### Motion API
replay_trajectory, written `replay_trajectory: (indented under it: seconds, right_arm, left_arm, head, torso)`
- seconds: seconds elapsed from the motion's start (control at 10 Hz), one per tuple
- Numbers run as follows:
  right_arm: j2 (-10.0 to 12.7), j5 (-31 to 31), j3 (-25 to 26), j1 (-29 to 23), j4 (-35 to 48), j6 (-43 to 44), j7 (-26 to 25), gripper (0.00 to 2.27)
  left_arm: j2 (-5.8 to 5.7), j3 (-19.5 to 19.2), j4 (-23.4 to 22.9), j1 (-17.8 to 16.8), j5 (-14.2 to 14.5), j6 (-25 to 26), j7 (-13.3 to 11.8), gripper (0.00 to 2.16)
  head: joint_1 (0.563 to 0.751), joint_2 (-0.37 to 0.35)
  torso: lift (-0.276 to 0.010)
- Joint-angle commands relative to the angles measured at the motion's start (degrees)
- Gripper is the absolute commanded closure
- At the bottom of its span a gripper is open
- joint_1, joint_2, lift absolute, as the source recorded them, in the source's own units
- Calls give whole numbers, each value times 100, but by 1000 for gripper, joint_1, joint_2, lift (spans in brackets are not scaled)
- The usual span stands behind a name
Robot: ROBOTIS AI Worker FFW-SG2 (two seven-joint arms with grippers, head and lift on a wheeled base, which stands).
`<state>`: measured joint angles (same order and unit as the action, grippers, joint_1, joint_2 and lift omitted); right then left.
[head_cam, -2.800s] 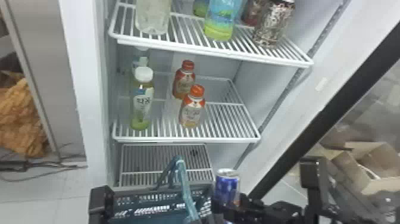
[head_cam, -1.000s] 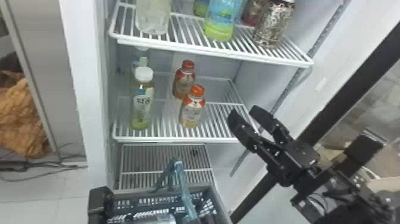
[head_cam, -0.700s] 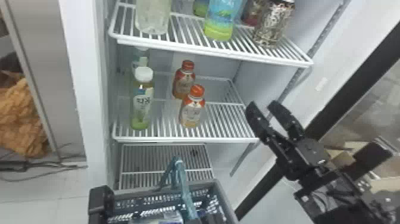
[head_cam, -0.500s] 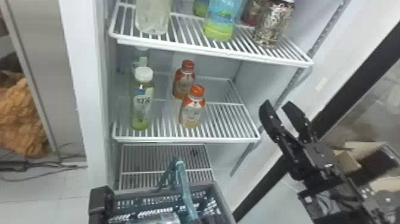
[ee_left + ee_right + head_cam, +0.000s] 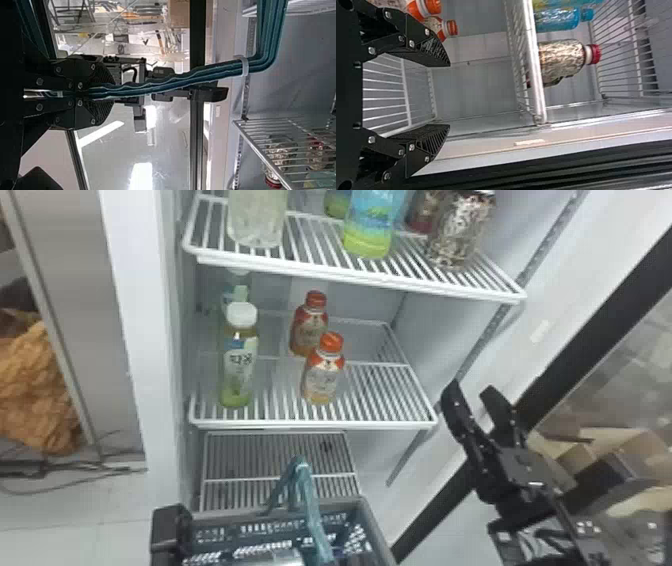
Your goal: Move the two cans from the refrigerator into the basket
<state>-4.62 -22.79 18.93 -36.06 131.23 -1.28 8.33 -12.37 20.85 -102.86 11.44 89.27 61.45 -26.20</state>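
Head view: right gripper [image 5: 470,387] seen spread, lower right; basket [image 5: 367,510] framed at bottom.
Left wrist view: handle [image 5: 170,84] clenched by left gripper [image 5: 107,94].

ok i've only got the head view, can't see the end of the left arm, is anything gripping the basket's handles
observer: Yes, the left hand is closed on the handles.

operator: and the speckled bottle on the upper shelf, my view cuts its top off, what colour's the cap

observer: The cap is red; the right wrist view shows it clearly.
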Motion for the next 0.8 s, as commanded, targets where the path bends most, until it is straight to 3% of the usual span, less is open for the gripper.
replay_trajectory:
  seconds: [0.0, 0.7]
  right_arm:
    - [14, 74, -31, 20, -108, 2, -33, 524]
    - [-4, 86, -42, 90, -164, 2, -51, 524]
  left_arm:
    - [7, 6, 0, 9, -3, 0, 1, 1210]
    - [7, 6, 0, 9, 19, 0, 1, 1208]
  head:
    - [695, -350]
    - [695, -350]
  torso:
    - [-266]
    - [-266]
